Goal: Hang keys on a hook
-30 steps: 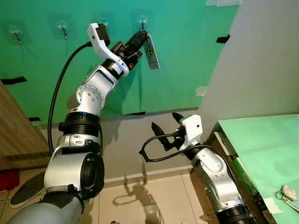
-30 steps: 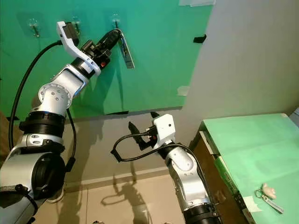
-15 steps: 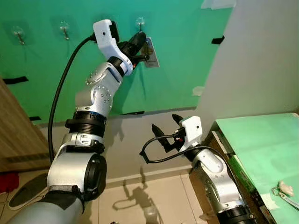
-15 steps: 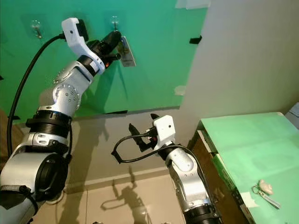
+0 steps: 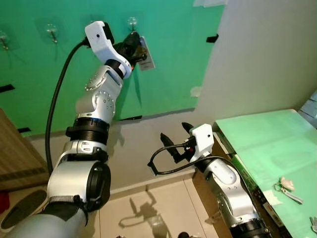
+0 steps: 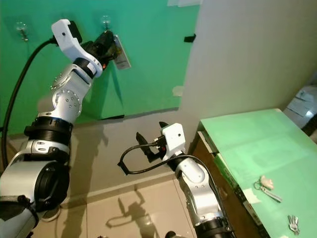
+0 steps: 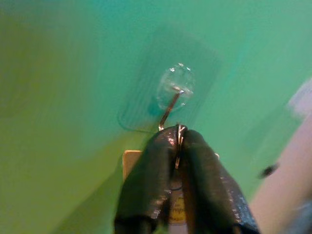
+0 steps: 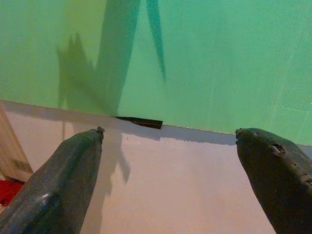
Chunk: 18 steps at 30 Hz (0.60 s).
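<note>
A green sheet (image 5: 178, 59) is taped over the wall, w/ a row of clear adhesive hooks along its top; a green-topped table (image 6: 247, 144) is seen at the robot's right, w/ two more key sets lying near its front edge. The left arm is raised high, and the left gripper (image 7: 179, 141) is pressed up just under the hook (image 7: 174, 90), fingers closed tight on the key ring (image 7: 179, 134), w/ the pale tag (image 5: 146, 53) hung below the tips. In the left wrist view the ring's top is seen touching or nearly at the hook's wire tip; whether it's threaded on can't be told. Task judged almost done: ring to be slipped over, then let go. The right gripper (image 5: 177, 139) is held low by the bare wall, fingers wide apart, nothing in it.
</note>
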Available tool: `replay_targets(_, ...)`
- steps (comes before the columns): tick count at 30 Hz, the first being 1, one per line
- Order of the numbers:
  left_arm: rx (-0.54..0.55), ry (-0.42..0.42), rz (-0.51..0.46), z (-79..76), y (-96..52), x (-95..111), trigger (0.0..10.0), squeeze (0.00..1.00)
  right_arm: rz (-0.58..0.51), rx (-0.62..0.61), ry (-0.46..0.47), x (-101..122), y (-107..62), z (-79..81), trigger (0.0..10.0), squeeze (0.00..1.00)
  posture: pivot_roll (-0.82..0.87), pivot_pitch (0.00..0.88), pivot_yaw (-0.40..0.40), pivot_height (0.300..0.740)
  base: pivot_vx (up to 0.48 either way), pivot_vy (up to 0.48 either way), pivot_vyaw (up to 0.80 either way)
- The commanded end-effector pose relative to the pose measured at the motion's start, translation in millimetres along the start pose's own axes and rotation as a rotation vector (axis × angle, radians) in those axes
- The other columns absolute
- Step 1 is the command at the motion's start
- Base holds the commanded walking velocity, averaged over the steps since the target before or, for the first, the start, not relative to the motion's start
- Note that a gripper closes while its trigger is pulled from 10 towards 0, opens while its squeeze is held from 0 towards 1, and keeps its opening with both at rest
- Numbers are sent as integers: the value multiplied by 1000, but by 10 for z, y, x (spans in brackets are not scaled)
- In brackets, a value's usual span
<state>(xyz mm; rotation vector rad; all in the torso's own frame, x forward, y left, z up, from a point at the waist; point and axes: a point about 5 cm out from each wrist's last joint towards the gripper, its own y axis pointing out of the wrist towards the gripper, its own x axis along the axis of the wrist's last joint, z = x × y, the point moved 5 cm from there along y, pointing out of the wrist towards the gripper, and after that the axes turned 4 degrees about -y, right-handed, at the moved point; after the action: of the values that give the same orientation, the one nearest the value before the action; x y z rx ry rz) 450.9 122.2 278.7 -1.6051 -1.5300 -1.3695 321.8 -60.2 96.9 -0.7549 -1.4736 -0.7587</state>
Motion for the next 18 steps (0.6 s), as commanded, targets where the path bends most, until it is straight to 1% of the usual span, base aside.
replay_targets(1,61,59,5,123,-33,-17,10000,1000,2,9,-2,17,-13,6,10000,133,-49,0,10,740,0,0,0)
replay_targets(2,76,44,-2,149,-36,0,10000,1000,2,9,-2,15,-15,5,10000,133,-49,0,10,740,0,0,0)
replay_targets(4,93,48,-10,178,-38,19,10000,1000,4,9,-2,14,-14,3,10000,129,-49,0,10,740,0,0,0)
replay_targets(8,118,-9,-35,226,-48,50,10000,1000,5,11,-2,11,-14,6,10000,133,-46,0,7,740,0,0,0)
replay_targets(9,118,-9,-35,226,-48,50,10000,1000,5,11,-2,11,-14,6,10000,133,-46,0,7,740,0,0,0)
replay_targets(10,124,-54,-53,235,-45,77,10000,1000,6,13,-2,10,-16,8,10000,133,-46,0,7,740,0,0,0)
replay_targets(11,120,-73,-60,229,-42,89,10000,1000,7,13,-2,9,-15,8,10000,133,-46,0,7,740,0,0,0)
replay_targets(14,101,-93,-72,192,-39,112,10000,1000,8,15,-3,8,-17,11,10000,133,-44,0,5,740,0,0,0)
replay_targets(18,84,-74,-71,163,-48,107,10000,1000,9,15,-4,8,-19,13,10000,133,-46,0,8,740,0,0,0)
